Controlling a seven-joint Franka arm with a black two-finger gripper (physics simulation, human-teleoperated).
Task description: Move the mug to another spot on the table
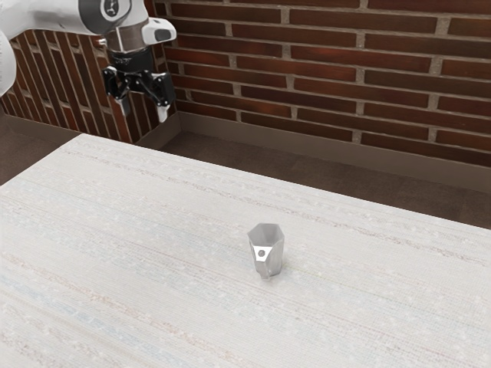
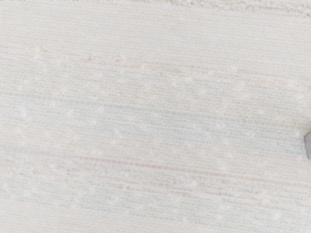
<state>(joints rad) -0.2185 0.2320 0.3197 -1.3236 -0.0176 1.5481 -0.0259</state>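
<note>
Wide-open and empty, the tool hangs high at the far left. On the pale counter the grey mug stands upright, right of centre and well apart from it, with a brick wall beyond. Seemingly nothing is done yet: approach, grasp and relocation remain.

My count: one mug. One surface under the mug. I see one arm well apart from the mug, ending in one set of jaws with two fingers. One brick wall behind the mug. In my wrist view, one grey sliver, too little to name.
</note>
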